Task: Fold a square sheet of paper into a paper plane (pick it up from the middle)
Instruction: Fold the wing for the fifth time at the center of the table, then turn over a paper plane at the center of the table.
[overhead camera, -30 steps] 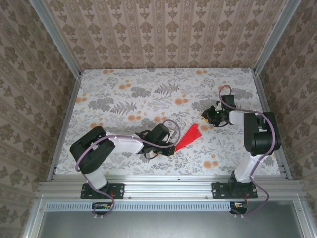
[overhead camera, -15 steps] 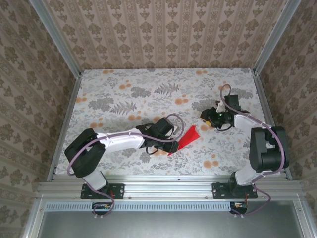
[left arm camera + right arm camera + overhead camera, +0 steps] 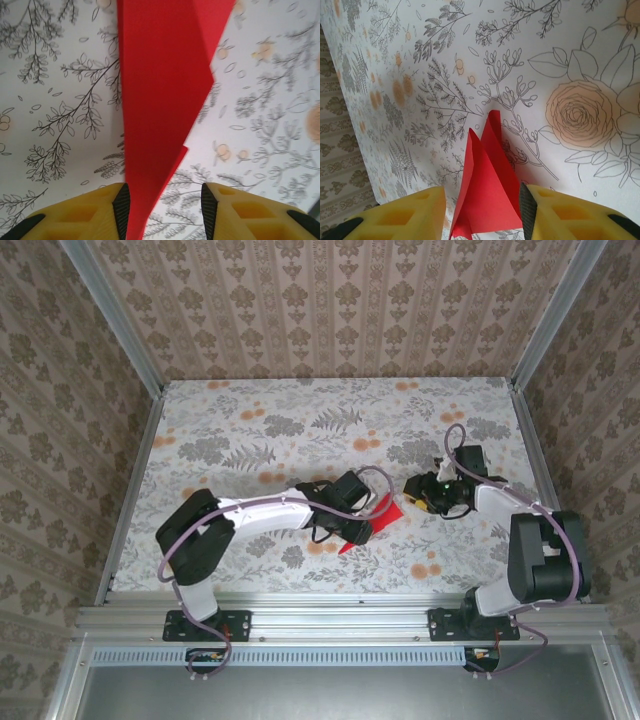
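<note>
The paper plane (image 3: pixel 160 100) is thin matt red paper with a fine grain and sharp creases. It lies on a desk (image 3: pixel 250 420) whose covering looks smooth and matt, printed with grey leaves and orange flowers. The left fingers (image 3: pixel 75 217) are dull yellow moulded plastic faced with dark, rubbery-looking pads (image 3: pixel 121 205); the arm shells (image 3: pixel 262 516) look like smooth, slightly shiny plastic, the frame rails (image 3: pixel 340 618) bare brushed metal, and the walls (image 3: pixel 330 300) matt patterned wallpaper.
</note>
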Available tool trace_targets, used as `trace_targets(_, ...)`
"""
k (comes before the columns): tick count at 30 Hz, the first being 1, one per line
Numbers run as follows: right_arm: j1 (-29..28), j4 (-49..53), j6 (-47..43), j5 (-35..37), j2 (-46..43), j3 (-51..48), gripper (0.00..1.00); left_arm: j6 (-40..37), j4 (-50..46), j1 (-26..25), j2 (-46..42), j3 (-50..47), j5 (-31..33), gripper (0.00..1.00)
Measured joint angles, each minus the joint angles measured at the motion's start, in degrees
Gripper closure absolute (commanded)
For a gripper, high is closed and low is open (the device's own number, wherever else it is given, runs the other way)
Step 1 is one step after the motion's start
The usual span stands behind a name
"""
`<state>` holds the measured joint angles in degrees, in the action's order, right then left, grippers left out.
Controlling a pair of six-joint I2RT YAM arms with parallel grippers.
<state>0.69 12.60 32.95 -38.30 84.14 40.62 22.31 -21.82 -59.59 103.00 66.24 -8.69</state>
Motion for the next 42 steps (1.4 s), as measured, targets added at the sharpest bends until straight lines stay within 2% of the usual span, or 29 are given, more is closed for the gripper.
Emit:
trace_targets(4,0.00,0.33,-0.04,-0.17,-0.70,-1.27,0.53,-1.29,-1.25,0.00,1.57,0.44,1.03,0.74)
trace_targets(15,-1.36,0.24,0.44,-3.30,-2.62,-4.09,0.53,-1.79,-1.81,1.53,1.68,0.44,1.64,1.00)
trace_targets(19,-3.39,-1.29,2.95,-5.05,-4.92,-6.99,0.50,-1.57,-0.96,2.43,1.68,-0.26,0.87,1.00)
trace_targets(29,-14.29,-9.94,13.07,-5.22,-6.29,-11.02,0.42,0.20,4.33,6.05,0.98,-5.22,-5.16,1.00)
trace_targets(35,-18.69,-13.73,15.93,-3.37,-3.67,-10.99,0.41,1.03,6.16,6.12,-0.74,-6.69,-7.10,1.00)
trace_targets(42,-21.22,-13.75,16.83,-1.14,-0.61,-10.95,0.38,2.12,8.74,6.56,-1.99,-8.79,-8.41,1.00)
